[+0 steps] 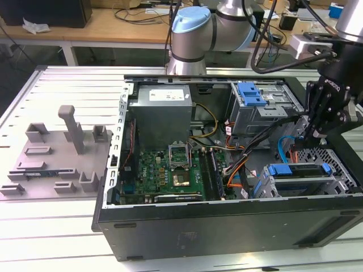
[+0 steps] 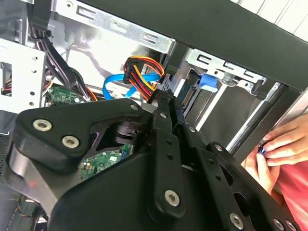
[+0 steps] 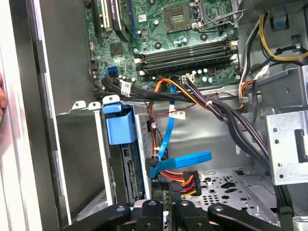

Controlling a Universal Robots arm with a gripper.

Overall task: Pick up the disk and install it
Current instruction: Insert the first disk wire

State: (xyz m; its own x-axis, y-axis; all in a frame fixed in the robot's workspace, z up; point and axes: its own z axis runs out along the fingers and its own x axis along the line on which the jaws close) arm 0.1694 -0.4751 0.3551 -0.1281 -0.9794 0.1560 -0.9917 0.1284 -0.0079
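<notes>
with the disk (image 1: 299,181) already slotted in its cage (image 1: 343,170), the claw (image 3: 167,202) hangs by the cable plug (image 3: 179,180) (grip: cannot tell).

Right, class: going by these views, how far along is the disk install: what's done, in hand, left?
Done: the disk sits in its cage, blue rail showing. In hand: the gripper hangs just above it, by the blue cable and power plug. Left: whether those are plugged in is hidden, so it can't be called finished.
</notes>
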